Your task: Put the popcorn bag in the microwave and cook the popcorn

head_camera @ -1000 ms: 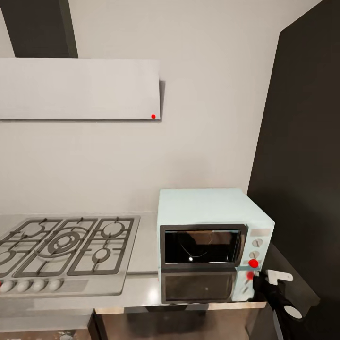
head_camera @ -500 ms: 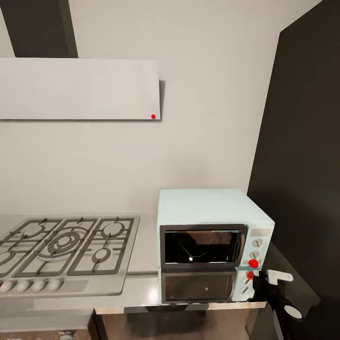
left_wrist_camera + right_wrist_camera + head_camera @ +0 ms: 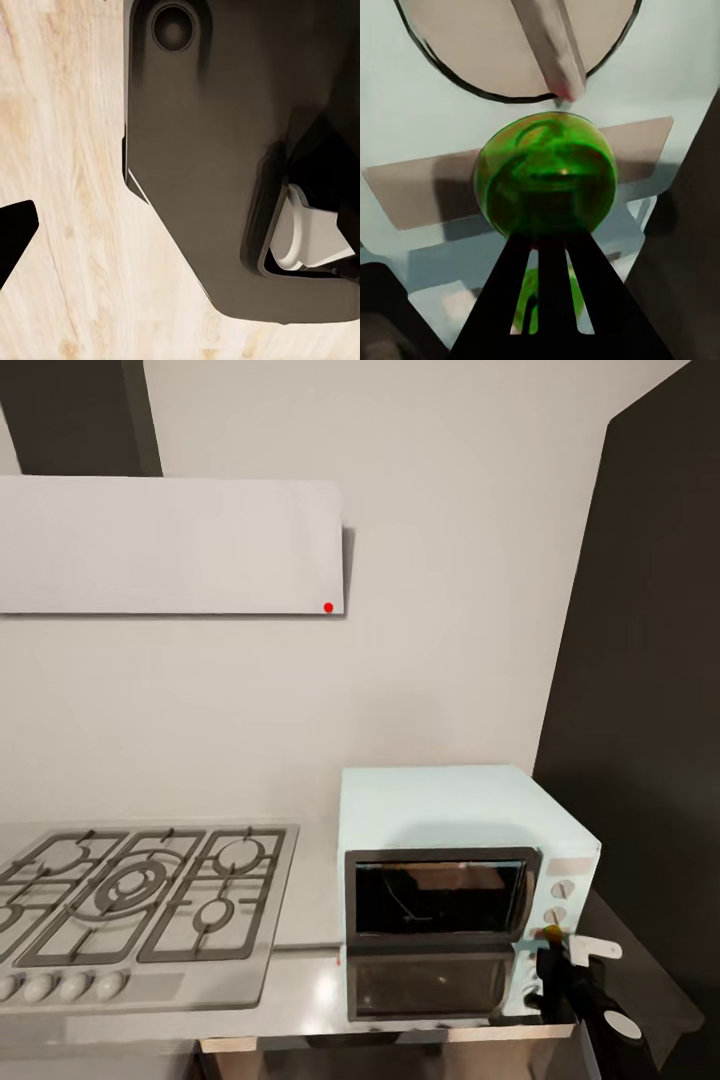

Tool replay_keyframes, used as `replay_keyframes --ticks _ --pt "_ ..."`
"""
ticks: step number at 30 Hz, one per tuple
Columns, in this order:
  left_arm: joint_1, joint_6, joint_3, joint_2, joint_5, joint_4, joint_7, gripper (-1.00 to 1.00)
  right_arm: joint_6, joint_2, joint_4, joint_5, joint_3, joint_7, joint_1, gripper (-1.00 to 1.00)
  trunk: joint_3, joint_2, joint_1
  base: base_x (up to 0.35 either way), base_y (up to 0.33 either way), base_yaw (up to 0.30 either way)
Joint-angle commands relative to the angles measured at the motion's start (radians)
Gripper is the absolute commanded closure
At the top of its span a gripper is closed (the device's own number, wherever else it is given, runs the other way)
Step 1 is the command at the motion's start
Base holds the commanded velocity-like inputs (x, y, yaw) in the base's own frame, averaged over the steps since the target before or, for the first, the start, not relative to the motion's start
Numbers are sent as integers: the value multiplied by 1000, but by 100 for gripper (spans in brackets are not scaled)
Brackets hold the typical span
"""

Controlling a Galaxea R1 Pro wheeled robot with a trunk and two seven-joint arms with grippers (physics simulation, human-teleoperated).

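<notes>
1. The gas hob (image 3: 130, 895) at 8 o'clock in the head view sits slightly lower and further left than a second ago, and the hood (image 3: 170, 545) has shifted too. Everything moved together, so the camera moved, not the things.
2. The microwave (image 3: 460, 890) at 5 o'clock on the countertop (image 3: 305, 985) looks nearer and larger; its dark door is closed.
3. The coloured dot (image 3: 546, 184) on its control panel was red a second ago. It is now green in the right wrist view, and the right gripper (image 3: 556, 952) is against it, fingers together and touching the button.
4. My reading: the microwave has just been switched on and heating is under way.
5. I cannot make out the popcorn bag through the glass.
6. The left gripper (image 3: 11, 232) hangs over the wood floor (image 3: 67, 150); I cannot tell its finger state.
</notes>
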Motion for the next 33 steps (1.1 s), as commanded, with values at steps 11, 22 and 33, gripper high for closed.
replay_keyframes --ticks 11,22,33 --pt "0 7 5 0 3 -1 -3 -100 -5 2 1 16 -6 12 -9 100 0 1 1 47 0 0" --pt "0 6 5 0 3 -1 -3 -100 -5 2 1 16 -6 12 -9 100 0 1 1 -253 0 0" --pt "-1 7 5 0 3 -1 -3 -100 -6 2 1 16 -6 12 -9 -100 0 1 1 -59 0 0"
